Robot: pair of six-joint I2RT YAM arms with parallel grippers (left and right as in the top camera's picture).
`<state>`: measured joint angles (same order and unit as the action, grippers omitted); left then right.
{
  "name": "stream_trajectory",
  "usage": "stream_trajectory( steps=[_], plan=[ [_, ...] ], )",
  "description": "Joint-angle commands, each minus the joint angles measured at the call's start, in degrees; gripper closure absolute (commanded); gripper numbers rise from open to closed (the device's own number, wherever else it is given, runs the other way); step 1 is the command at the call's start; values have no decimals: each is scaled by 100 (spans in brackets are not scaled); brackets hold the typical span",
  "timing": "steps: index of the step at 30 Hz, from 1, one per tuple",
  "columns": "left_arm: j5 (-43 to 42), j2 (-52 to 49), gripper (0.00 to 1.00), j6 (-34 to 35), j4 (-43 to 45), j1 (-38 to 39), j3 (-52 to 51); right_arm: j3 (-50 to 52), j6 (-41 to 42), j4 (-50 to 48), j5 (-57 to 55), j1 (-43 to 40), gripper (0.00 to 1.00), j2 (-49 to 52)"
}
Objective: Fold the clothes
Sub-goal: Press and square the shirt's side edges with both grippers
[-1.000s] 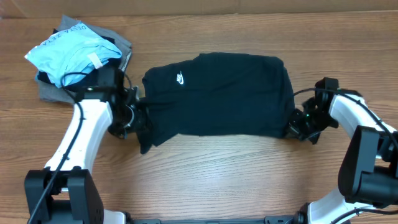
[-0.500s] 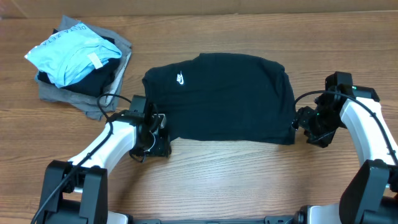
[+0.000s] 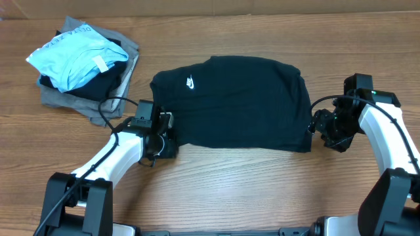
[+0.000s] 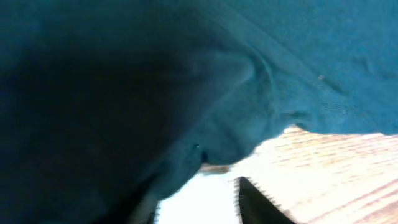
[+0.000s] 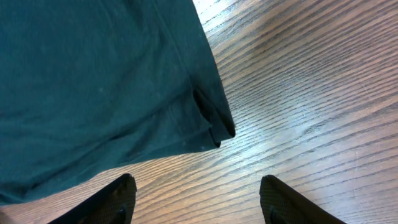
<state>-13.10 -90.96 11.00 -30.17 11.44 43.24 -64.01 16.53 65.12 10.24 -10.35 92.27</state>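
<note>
The clothes, a black T-shirt (image 3: pixel 236 105) with a white swoosh logo (image 3: pixel 189 83), lie folded into a rough rectangle mid-table. My left gripper (image 3: pixel 163 141) sits at its front left corner. In the left wrist view dark fabric (image 4: pixel 124 93) fills most of the picture and drapes over one finger. The other finger (image 4: pixel 258 205) is bare, with a narrow strip of bright table between them; the left gripper (image 4: pixel 196 205) is partly open. My right gripper (image 3: pixel 319 131) stands open just right of the shirt's front right corner (image 5: pixel 214 127), with bare wood between its fingers (image 5: pixel 199 202).
A pile of other garments lies at the back left: a light blue one (image 3: pixel 75 52) on top, black and grey ones (image 3: pixel 56 98) beneath. A loose cable (image 3: pixel 108 108) runs from my left wrist back along my left arm. The wooden table (image 3: pixel 230 183) extends in front of the shirt.
The right gripper let go of the shirt's right corner and drew back to the right. The left arm swung down to the front left corner, the loose flap there is gone, and its jaws have narrowed.
</note>
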Motion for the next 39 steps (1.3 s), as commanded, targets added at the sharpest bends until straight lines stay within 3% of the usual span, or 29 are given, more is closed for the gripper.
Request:
stream_trajectory(
  steps=[1, 2, 3, 7, 13, 22, 28, 32, 33, 35, 37, 39],
  plan=[
    [212, -166, 84, 61, 24, 26, -190, -87, 24, -33, -13, 22, 33, -55],
    [203, -166, 95, 76, 31, 26, -190, -87, 24, -33, -13, 22, 33, -55],
    [155, -166, 96, 120, 26, 26, -190, -87, 24, -33, -13, 22, 33, -55],
    [-313, -127, 96, 151, -516, 11, -66, -87, 24, -28, -13, 22, 33, -55],
    [48, 415, 96, 254, -2863, -55, 802, -74, 68, -175, -17, 22, 31, -55],
    [-50, 1075, 96, 251, -3797, -52, 1034, 415, 332, -514, -13, 22, 28, -48],
    [-46, 1075, 96, 254, -3827, -52, 1034, 1257, 319, -1631, 577, 22, 51, -48],
    [-46, 1075, 96, 254, -3814, -55, 1034, 1696, 310, -2297, 1172, 22, 52, -48],
    [-46, 1075, 96, 256, -3810, -55, 1034, 1751, 267, -2404, 1217, 22, 58, -48],
    [-39, 1075, 96, 256, -3794, -55, 1032, 1735, 66, -2441, 1215, 22, 86, -55],
    [-33, 1075, 96, 304, -3799, -57, 1034, 1563, -201, -2225, 1239, 7, 96, -131],
    [-20, 1075, 96, 328, -3805, -61, 1034, 1349, -280, -1775, 1239, 4, 96, -249]
  ],
)
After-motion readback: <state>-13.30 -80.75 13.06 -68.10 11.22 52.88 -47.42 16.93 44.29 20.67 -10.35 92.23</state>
